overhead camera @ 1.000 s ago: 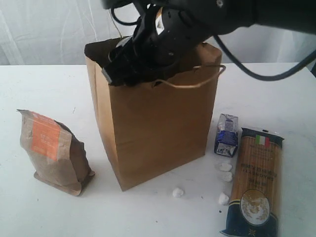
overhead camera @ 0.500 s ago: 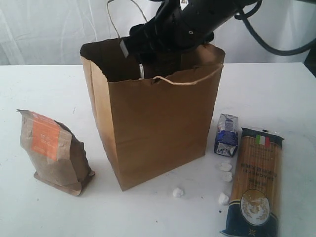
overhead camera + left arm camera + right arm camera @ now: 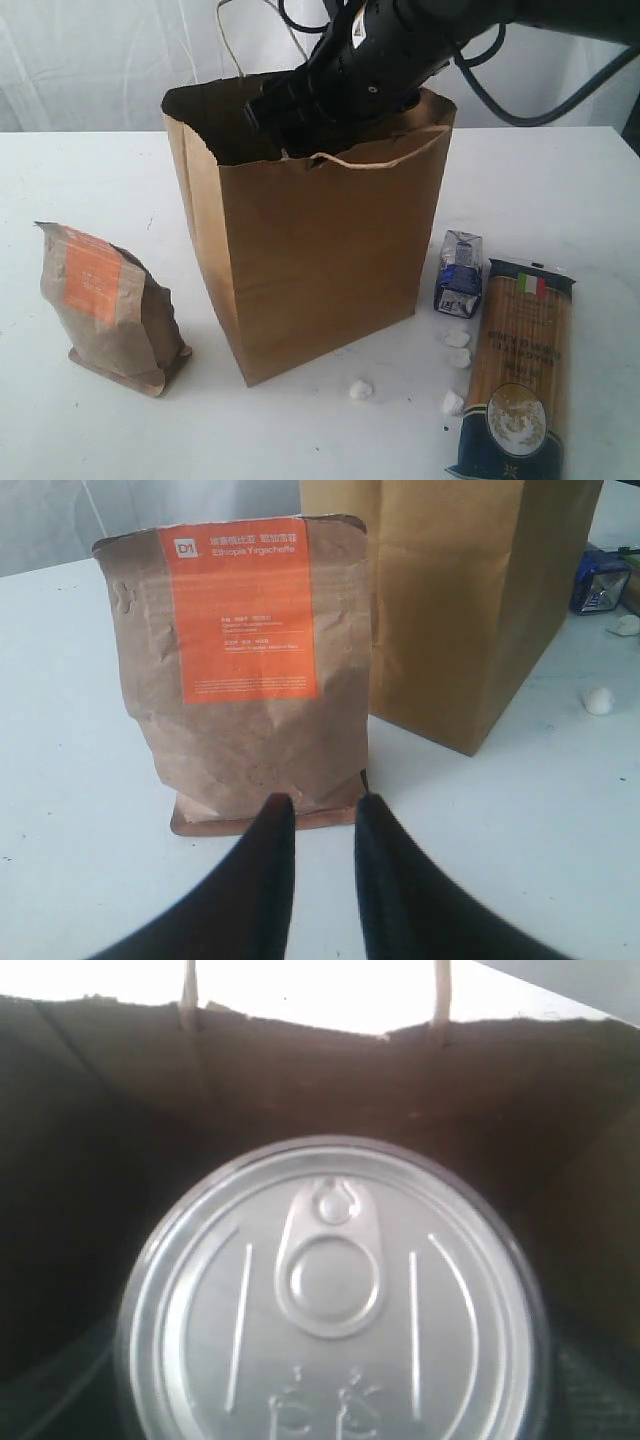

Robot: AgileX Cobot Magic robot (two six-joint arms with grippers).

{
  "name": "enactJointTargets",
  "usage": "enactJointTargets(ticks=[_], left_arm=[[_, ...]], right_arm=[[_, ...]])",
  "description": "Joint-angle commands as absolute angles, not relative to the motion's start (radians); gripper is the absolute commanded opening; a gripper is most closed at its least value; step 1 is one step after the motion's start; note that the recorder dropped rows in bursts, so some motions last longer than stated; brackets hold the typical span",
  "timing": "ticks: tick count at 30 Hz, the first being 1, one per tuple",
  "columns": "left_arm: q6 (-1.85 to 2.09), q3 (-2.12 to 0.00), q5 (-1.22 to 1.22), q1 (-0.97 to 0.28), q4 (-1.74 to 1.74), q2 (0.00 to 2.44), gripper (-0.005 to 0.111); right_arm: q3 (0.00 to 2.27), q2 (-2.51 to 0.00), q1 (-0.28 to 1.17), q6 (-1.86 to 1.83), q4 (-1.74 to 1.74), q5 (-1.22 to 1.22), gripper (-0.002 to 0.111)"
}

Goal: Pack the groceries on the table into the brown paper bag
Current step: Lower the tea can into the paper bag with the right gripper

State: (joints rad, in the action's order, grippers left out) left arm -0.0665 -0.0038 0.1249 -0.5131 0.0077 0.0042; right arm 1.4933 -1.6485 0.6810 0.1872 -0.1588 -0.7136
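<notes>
The brown paper bag (image 3: 310,260) stands open mid-table. My right arm (image 3: 370,70) reaches into its mouth from above. The pull-tab dark can (image 3: 330,1300) fills the right wrist view, lid up, inside the bag's dark walls and hiding the fingers that hold it. The brown pouch with orange label (image 3: 105,305) stands upright left of the bag. My left gripper (image 3: 320,805) is held above the table (image 3: 80,810) just in front of the pouch (image 3: 250,670), open a little, with nothing between its fingers. The blue-white carton (image 3: 459,273) and spaghetti pack (image 3: 520,370) lie right of the bag. The two jars are out of view.
Several small white lumps (image 3: 360,389) lie on the table in front of and to the right of the bag. A pale curtain (image 3: 90,60) hangs behind the table. The bag's cord handle (image 3: 385,165) droops over its front wall.
The right arm lifted and shifted right over the bag mouth, then settled slightly lower. The bag, pouch, carton and spaghetti stayed put.
</notes>
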Motion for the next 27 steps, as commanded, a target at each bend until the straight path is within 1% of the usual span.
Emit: enactJointTargets(ticks=[1, 8, 13, 22, 24, 27], left_arm=[[-0.071, 0.0, 0.127, -0.511, 0.006, 0.0, 0.028], [-0.071, 0.0, 0.127, -0.511, 0.006, 0.0, 0.028], [-0.071, 0.0, 0.127, -0.511, 0.006, 0.0, 0.028], [-0.071, 0.0, 0.127, -0.511, 0.006, 0.0, 0.028], [-0.071, 0.0, 0.127, -0.511, 0.006, 0.0, 0.028], [-0.071, 0.0, 0.127, -0.511, 0.006, 0.0, 0.028]], right_arm=[[1.505, -1.648, 0.677, 0.172, -0.149, -0.686, 0.066], [1.505, -1.599, 0.675, 0.172, -0.165, -0.679, 0.067], [1.505, -1.597, 0.666, 0.172, -0.119, -0.732, 0.067], [1.505, -1.601, 0.666, 0.152, -0.142, -0.737, 0.068], [1.505, -1.605, 0.666, 0.154, -0.142, -0.735, 0.077], [1.505, -1.613, 0.666, 0.154, -0.142, -0.748, 0.099]])
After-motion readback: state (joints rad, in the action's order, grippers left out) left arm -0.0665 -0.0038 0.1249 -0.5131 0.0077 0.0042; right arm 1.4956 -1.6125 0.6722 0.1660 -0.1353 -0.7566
